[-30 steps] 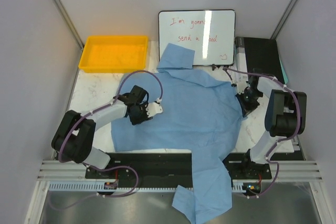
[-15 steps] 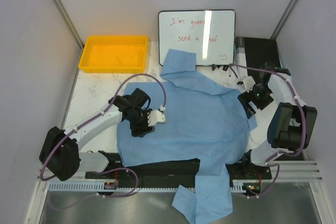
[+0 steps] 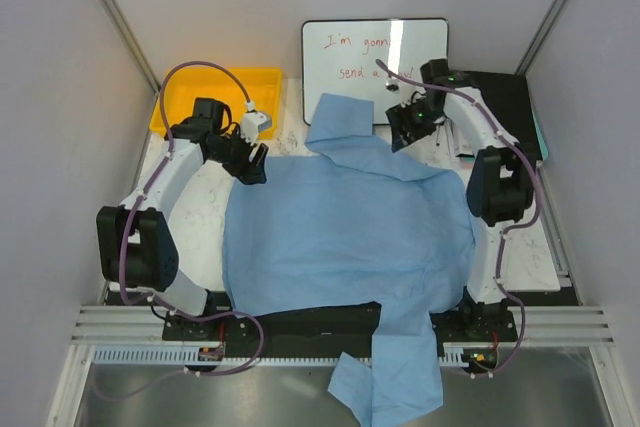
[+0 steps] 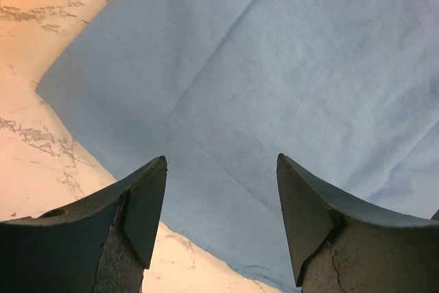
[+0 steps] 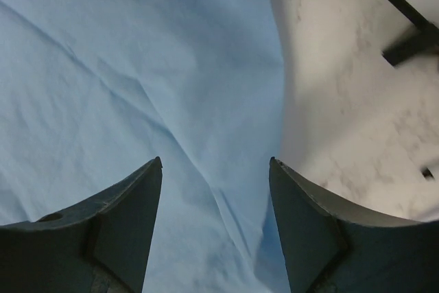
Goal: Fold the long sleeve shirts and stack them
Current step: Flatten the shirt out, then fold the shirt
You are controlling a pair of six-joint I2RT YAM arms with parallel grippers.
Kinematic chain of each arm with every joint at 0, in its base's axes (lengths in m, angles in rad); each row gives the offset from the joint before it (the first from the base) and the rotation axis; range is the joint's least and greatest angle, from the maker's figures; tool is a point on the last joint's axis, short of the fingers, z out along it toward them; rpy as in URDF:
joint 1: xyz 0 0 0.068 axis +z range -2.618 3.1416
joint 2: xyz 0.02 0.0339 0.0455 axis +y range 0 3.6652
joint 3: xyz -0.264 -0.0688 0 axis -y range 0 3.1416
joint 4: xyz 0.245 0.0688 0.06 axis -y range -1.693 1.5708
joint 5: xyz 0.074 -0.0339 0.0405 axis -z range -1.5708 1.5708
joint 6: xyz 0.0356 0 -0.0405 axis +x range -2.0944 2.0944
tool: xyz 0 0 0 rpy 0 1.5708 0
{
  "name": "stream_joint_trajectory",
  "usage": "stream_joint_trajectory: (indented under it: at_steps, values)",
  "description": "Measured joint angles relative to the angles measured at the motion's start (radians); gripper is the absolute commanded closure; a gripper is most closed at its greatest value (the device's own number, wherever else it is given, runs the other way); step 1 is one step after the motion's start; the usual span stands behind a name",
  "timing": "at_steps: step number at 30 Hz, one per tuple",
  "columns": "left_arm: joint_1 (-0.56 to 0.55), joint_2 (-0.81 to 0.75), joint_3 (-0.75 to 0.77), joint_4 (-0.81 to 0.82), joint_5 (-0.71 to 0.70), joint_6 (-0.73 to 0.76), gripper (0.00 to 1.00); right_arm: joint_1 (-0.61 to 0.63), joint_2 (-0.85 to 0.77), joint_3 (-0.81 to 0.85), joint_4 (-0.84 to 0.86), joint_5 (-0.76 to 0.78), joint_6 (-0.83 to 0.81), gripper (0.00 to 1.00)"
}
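One long sleeve shirt (image 3: 350,237), light blue, lies spread flat across the table. One sleeve (image 3: 392,377) hangs over the near edge, and another part (image 3: 338,115) reaches toward the whiteboard. My left gripper (image 3: 250,164) hovers open above the shirt's far left corner. In the left wrist view the cloth (image 4: 274,66) lies below the left gripper (image 4: 221,158), with nothing between the jaws. My right gripper (image 3: 400,134) is open over the far right shoulder. The right wrist view shows the creased cloth edge (image 5: 137,66) beneath the right gripper (image 5: 216,160).
A yellow tray (image 3: 215,100) sits at the far left. A whiteboard (image 3: 375,67) with red writing stands at the back. A black device (image 3: 505,107) is at the far right. Marble tabletop (image 3: 185,197) shows left of the shirt.
Both arms swung from the shirt's sides to its far corners. Both grippers opened wider and let go of the cloth. The shirt lies flatter and slightly further right.
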Motion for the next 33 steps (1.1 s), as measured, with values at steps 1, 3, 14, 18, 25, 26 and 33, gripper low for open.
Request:
stream_joint_trajectory:
  at_steps: [1, 3, 14, 18, 25, 26, 33]
  values:
    - [0.006, 0.005, 0.002, 0.000, 0.005, -0.009, 0.27, 0.027, 0.039, 0.015, 0.028, 0.001, 0.029, 0.29]
    - [0.014, 0.007, 0.003, 0.003, 0.014, -0.026, 0.27, 0.060, 0.099, 0.025, 0.083, 0.006, 0.080, 0.31]
    - [0.022, 0.008, -0.010, 0.013, 0.018, -0.041, 0.27, 0.077, 0.226, 0.080, 0.273, 0.079, 0.215, 0.34]
    - [0.028, 0.013, -0.011, 0.022, 0.018, -0.041, 0.27, 0.089, 0.252, 0.094, 0.312, 0.089, 0.222, 0.32]
    - [0.032, 0.013, -0.027, 0.026, 0.018, -0.041, 0.27, 0.113, 0.299, 0.100, 0.336, 0.097, 0.220, 0.52]
    - [0.032, 0.013, -0.029, 0.026, 0.017, -0.042, 0.27, 0.114, 0.299, 0.100, 0.338, 0.094, 0.217, 0.61]
    - [0.062, 0.067, -0.018, 0.031, 0.016, -0.071, 0.32, 0.113, 0.297, 0.100, 0.336, 0.064, 0.205, 1.00]
